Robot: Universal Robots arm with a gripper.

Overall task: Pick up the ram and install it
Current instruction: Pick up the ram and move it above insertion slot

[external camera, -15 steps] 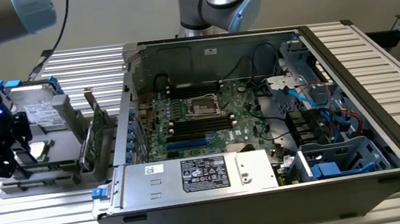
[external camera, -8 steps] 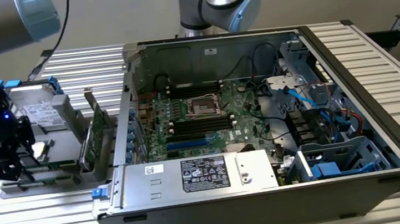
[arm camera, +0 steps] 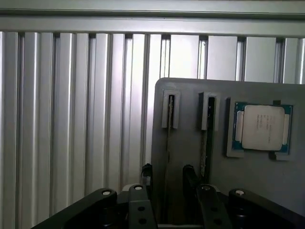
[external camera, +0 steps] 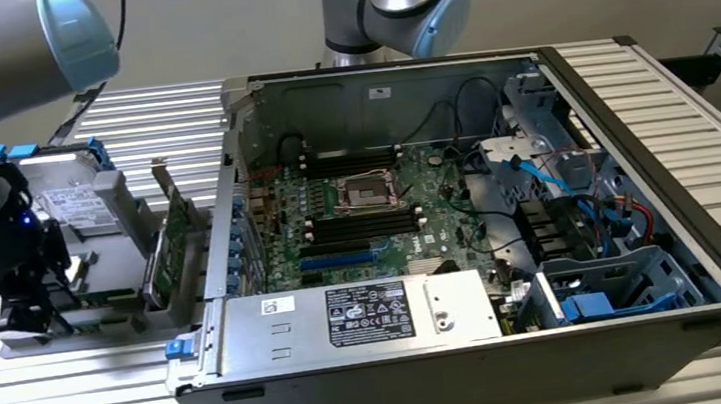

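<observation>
Gripper (external camera: pixel 23 310) hangs low at the exterior view's left, over a grey holder (external camera: pixel 105 327) on the slatted table (external camera: pixel 673 109). A green expansion card (external camera: pixel 177 243) stands on edge between it and the open computer case (external camera: pixel 363 96), where the motherboard (external camera: pixel 362 212) lies bare.

In the wrist view the ram (arm camera: pixel 167 138) stands edge-on in a slot of the holder. The black fingers (arm camera: pixel 189 174) are spread, one on each side of the ram, with a gap to it on both sides. A second stick (arm camera: pixel 208 143) stands in the next slot, with a processor chip (arm camera: pixel 262 126) just beside it.
</observation>
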